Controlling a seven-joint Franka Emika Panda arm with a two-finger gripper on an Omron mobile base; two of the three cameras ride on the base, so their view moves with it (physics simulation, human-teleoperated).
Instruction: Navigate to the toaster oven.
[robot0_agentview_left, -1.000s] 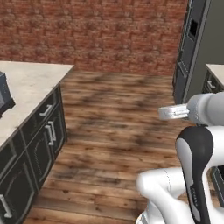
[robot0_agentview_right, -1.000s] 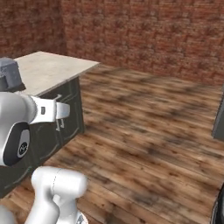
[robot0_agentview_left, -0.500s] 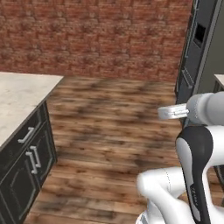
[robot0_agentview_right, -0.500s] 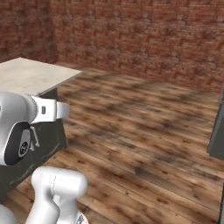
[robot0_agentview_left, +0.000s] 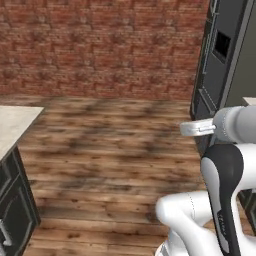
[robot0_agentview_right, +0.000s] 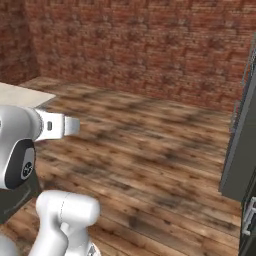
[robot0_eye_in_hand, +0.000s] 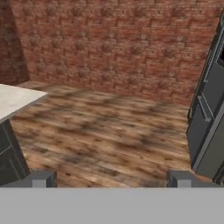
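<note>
The view had swung right — the pale surface (robot0_agentview_left: 15, 125) slid toward the left edge, the dark fridge (robot0_agentview_left: 225, 65) loomed nearer. Claw (robot0_eye_in_hand: 111, 178) stood apart, empty; toaster oven's place I cannot tell.

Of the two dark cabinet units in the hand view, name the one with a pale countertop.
The low cabinet at the left edge; the tall dark unit on the right has none.

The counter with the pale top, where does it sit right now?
The counter sits at the far left edge in all three views, above dark cabinet fronts, with wooden floor between it and the tall dark cabinet on the right.
</note>
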